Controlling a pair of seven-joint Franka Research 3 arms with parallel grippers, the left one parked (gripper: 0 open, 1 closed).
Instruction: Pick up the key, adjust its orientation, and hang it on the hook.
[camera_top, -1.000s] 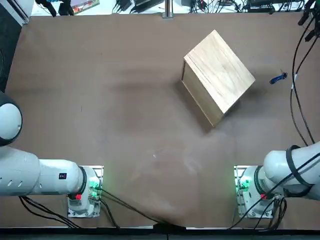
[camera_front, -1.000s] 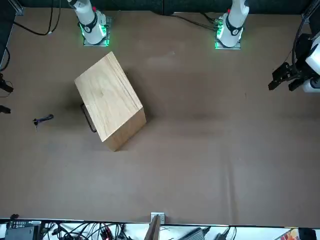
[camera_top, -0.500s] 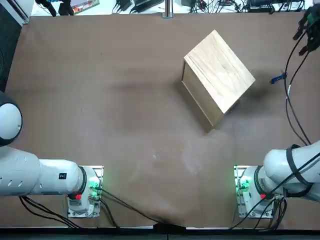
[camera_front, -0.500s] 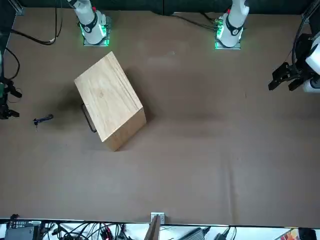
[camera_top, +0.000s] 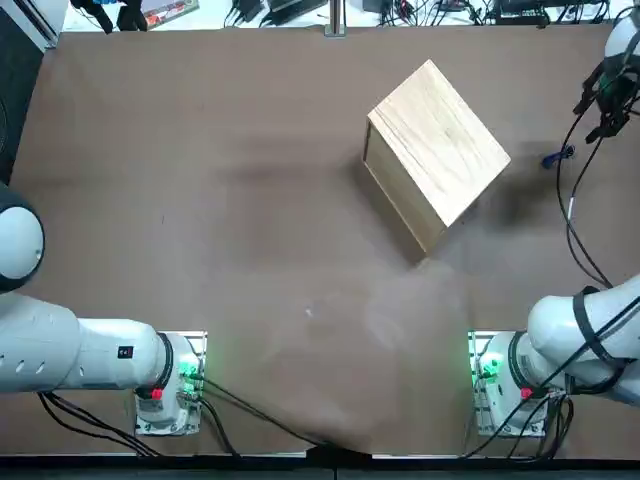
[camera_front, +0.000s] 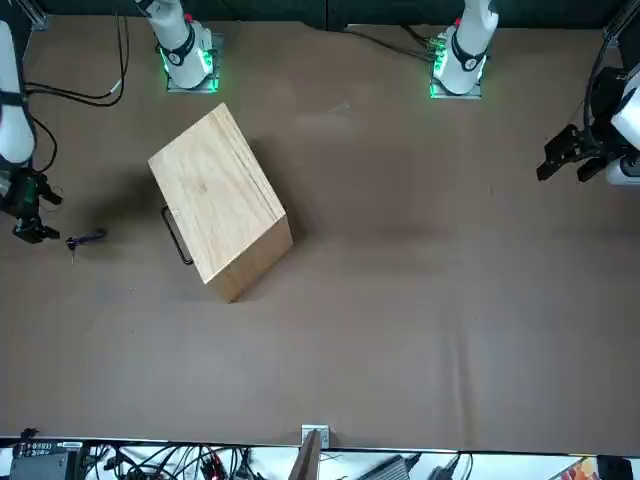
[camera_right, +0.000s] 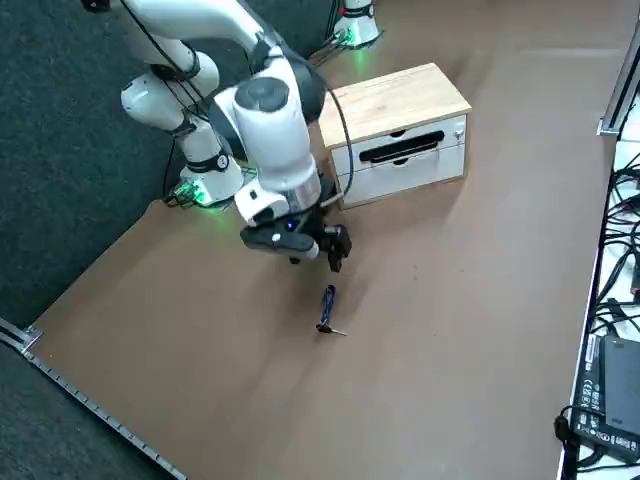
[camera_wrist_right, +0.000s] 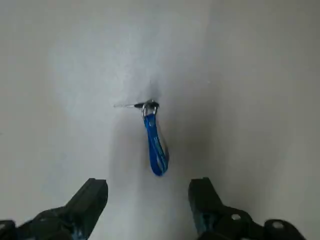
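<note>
Toward the far right corner of the tabletop (camera_top: 300, 300), the key (camera_wrist_right: 139, 105) lies flat, well apart from the box (camera_right: 398, 100), its blue strap (camera_wrist_right: 151, 137) joined to it by a small ring (camera_wrist_right: 149, 111). Above them is the right gripper (camera_wrist_right: 149, 187), fingers spread apart with nothing between them. The key should weigh almost nothing: stiff and slick at the thin shaft, soft and bendy at the strap, and hardly fragile. Pinching the strap close to the ring looks surest; farther down, the key would probably swing. A grip on the shaft alone might slip or twist while being turned for hanging.
</note>
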